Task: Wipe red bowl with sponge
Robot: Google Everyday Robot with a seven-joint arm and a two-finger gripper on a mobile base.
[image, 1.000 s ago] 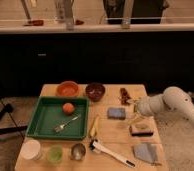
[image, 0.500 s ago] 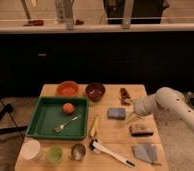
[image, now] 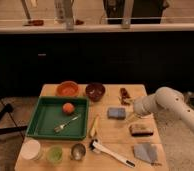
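One wooden desk (image: 112,134) carries the whole spread. The white arm (image: 165,102) comes in from the right edge of the frame, elbow bent, forearm angled down and left. A green tray (image: 41,117) sits left of centre. The red bowl (image: 67,89), probably the orange-red one, waits at the desk's upper left next to a darker bowl (image: 95,91), well apart from the arm. The blue-grey sponge (image: 116,113) lies mid-desk, likely laid out for pickup. The pincer (image: 132,116) hangs just right of it, and whether it's open or closed is anyone's guess.

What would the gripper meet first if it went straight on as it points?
Probably the blue sponge, just beyond the gripper, which hangs over the table's right half; depth is unclear.
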